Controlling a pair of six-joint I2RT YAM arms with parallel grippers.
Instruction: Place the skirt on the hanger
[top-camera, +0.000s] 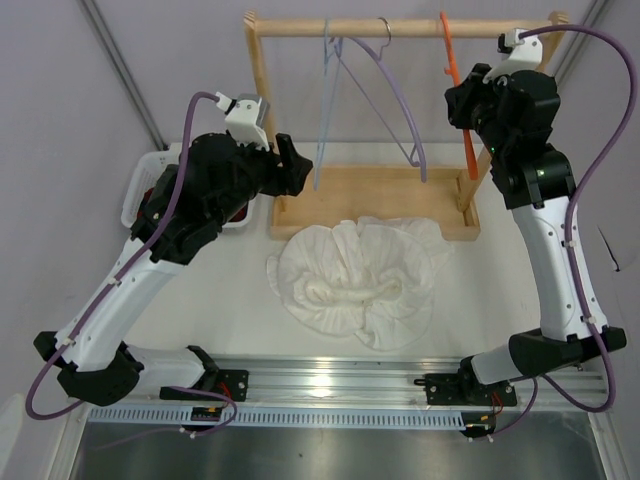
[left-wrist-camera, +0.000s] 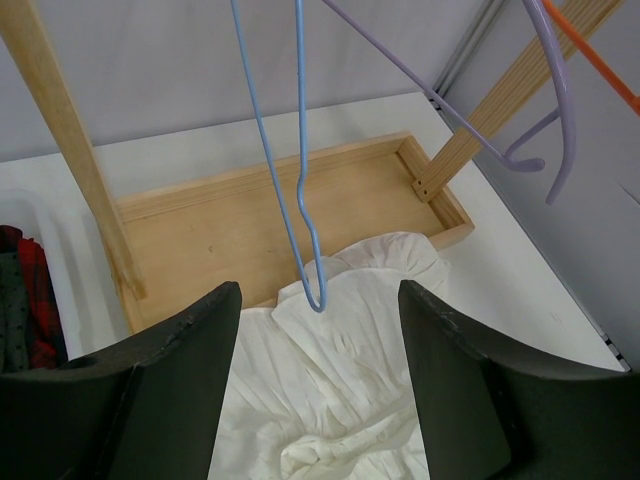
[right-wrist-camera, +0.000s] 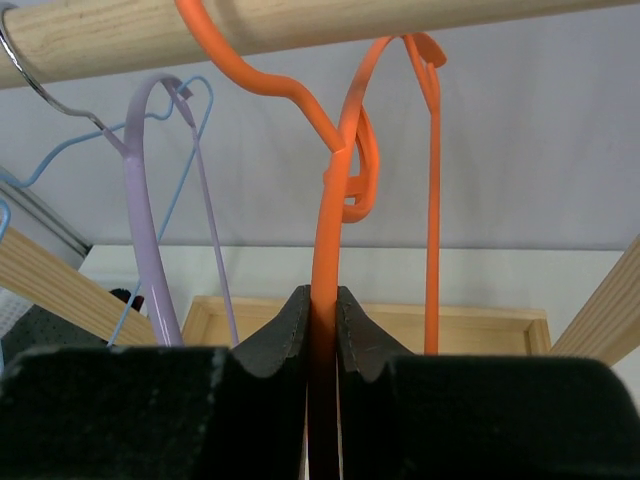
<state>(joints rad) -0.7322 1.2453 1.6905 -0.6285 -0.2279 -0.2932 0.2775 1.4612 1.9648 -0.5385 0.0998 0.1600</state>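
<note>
A purple hanger (right-wrist-camera: 148, 240) and a blue wire hanger (left-wrist-camera: 299, 120) hang on the wooden rack (top-camera: 400, 27) along the far edge, crowding the orange hanger (right-wrist-camera: 326, 230). The raised right gripper (right-wrist-camera: 322, 325) pinches the orange hanger tight. The skirt (top-camera: 355, 280) lies crumpled mid-bench. The left gripper (left-wrist-camera: 318, 300), spread wide and holding nothing, hovers by the rack's left post.

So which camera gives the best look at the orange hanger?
The right wrist view: the orange hanger fills it, hook over the rod, right gripper shut on it. Top shows it edge-on; left wrist only a sliver.
</note>
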